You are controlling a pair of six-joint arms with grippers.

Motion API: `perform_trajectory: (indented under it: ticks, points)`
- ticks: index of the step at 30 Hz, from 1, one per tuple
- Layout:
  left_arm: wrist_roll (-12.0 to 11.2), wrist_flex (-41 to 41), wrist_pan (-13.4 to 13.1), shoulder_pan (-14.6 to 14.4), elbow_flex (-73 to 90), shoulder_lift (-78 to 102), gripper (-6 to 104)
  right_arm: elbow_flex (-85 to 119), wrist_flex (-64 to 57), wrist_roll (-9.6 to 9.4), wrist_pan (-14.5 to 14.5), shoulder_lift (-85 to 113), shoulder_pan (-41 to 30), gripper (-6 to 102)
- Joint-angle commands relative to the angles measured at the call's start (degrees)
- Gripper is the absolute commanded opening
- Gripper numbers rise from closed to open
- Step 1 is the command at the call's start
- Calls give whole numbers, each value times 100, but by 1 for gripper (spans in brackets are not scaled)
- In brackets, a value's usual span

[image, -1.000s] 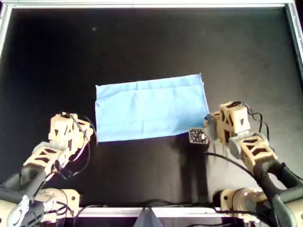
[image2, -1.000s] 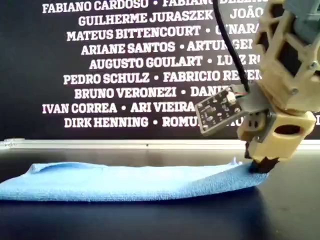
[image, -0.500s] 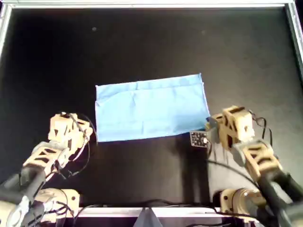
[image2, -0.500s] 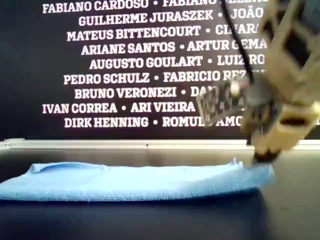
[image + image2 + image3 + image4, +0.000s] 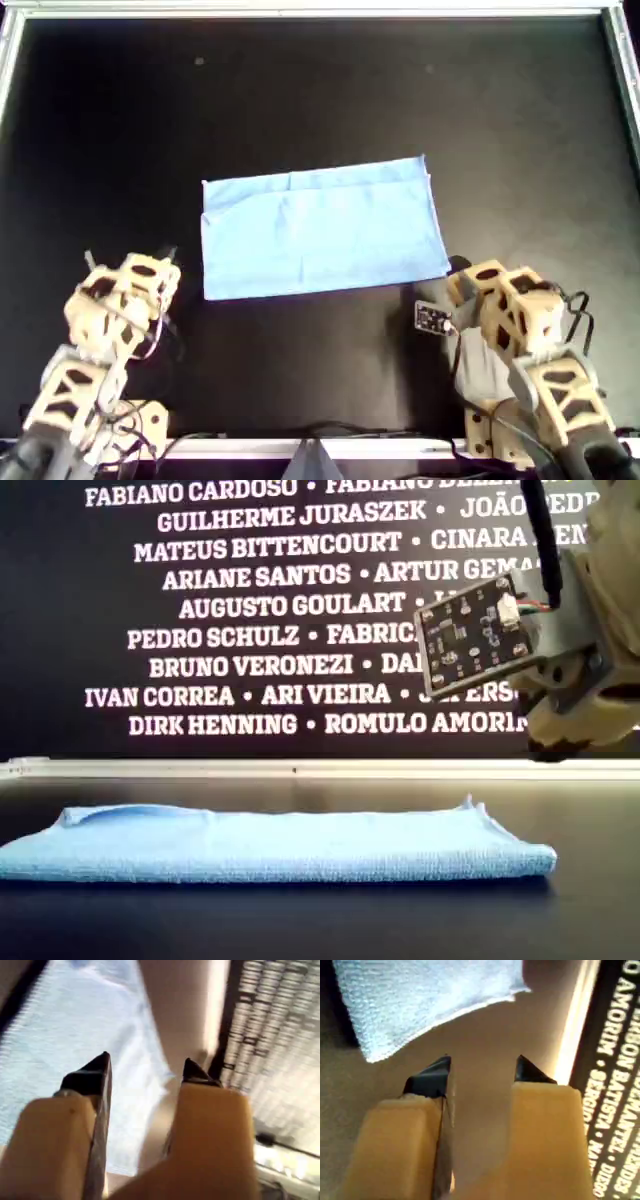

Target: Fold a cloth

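Observation:
The pale blue cloth (image 5: 320, 228) lies flat on the black table as a folded rectangle, and nothing holds it. The exterior view shows it as a low, layered strip (image 5: 280, 845). My second gripper (image 5: 475, 272) is open and empty. It hangs above the table just off the cloth's near right corner, on the exterior view's right (image 5: 560, 745). Its wrist view shows the gripper (image 5: 482, 1070) with jaws apart and the cloth (image 5: 420, 995) beyond them. My first gripper (image 5: 128, 265) is open and empty, off the cloth's near left corner. Its blurred wrist view shows the gripper (image 5: 145, 1072) and the cloth (image 5: 60, 1025).
An aluminium rim (image 5: 300, 12) frames the black table. A dark banner of white names (image 5: 250, 610) stands behind the far rim (image 5: 250, 768). A small circuit board (image 5: 431, 318) juts from my second gripper and also shows in the exterior view (image 5: 475, 635).
My second gripper has come off the cloth's near right corner, risen and drawn back toward the front edge. That corner now lies flat. My first gripper has also drawn back and risen.

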Motion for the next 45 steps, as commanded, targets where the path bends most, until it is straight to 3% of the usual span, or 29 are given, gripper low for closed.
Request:
perform_trajectory:
  ticks: [1, 5, 9, 13, 17, 21, 23, 26, 28, 31, 32, 37, 42, 45]
  points:
    - [35, 229, -18, 149, -35, 501, 49, 105, 9, -26, 44, 694, -70, 50]
    - [53, 694, -18, 149, -35, 387, 49, 624, 9, -26, 44, 1283, -290, 50]
    - [53, 1037, -26, 158, -35, 501, 49, 747, 9, -26, 44, 1687, -949, 49]
    - [53, 1072, -26, 422, -35, 501, 47, 747, 9, -26, 18, 1740, -1573, 37]
    - [-26, 1072, -26, 888, -44, 510, 30, 747, 9, -18, -62, 1749, -1608, 15]
    - [-35, 1028, 79, 896, -44, 527, 4, 747, 0, -9, -70, 1714, -1547, -4]
    - [-35, 1020, 79, 879, -44, 527, -4, 747, 0, -9, -70, 1767, -1547, -1]
    - [-35, 1020, 79, 879, -35, 527, -1, 721, 9, -35, -70, 1767, -1547, 5]
    - [-35, 1020, 79, 896, -35, 527, 2, 703, 9, -167, -88, 1740, -1538, 12]
    - [-35, 1020, 79, 923, -35, 527, 3, 729, 0, -457, -272, 1644, -1459, 27]
    - [-35, 1020, 79, 923, -35, 519, 3, 738, 0, -457, -378, 1652, -1459, 34]
    - [26, 1020, 79, 932, -35, 510, 3, 738, -9, -527, -360, 1784, -1538, 57]
    - [26, 1020, 79, 940, -35, 501, 3, 677, 9, -562, -360, 1784, -1556, 66]
    - [18, 1020, 79, 940, -35, 501, 3, 659, 18, -765, -466, 1600, -1433, 66]
